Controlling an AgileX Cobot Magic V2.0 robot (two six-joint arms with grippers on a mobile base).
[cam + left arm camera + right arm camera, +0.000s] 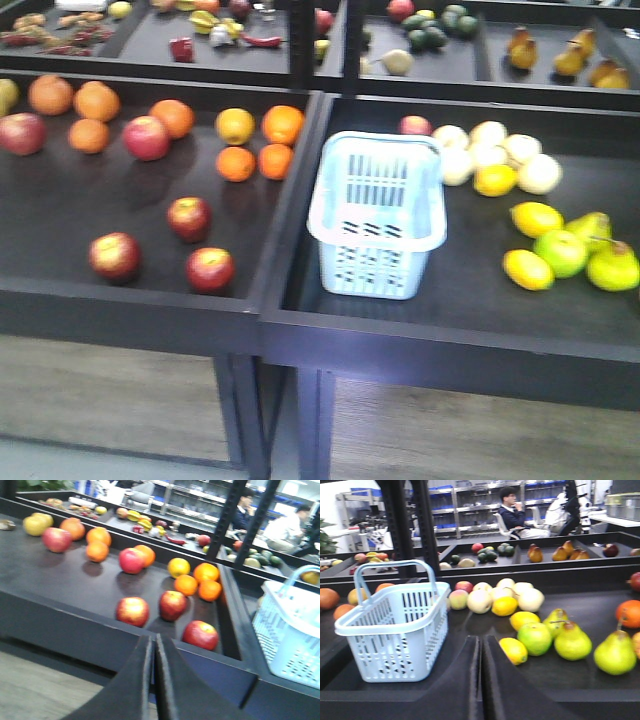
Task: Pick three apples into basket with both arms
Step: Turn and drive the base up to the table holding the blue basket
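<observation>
Fingers of the left gripper (153,640) and right gripper (481,640) are pressing together; three apples (189,218) are lying near the tray's (60,205) front edge, the basket (372,262) sitting apart.

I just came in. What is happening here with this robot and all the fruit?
A two-armed robot faces the fruit display, and nothing is picked up yet. The left claw and the right claw are both shut and hold nothing. Three red apples lie at the front of the left bin. The basket stands empty in the right bin.
</observation>
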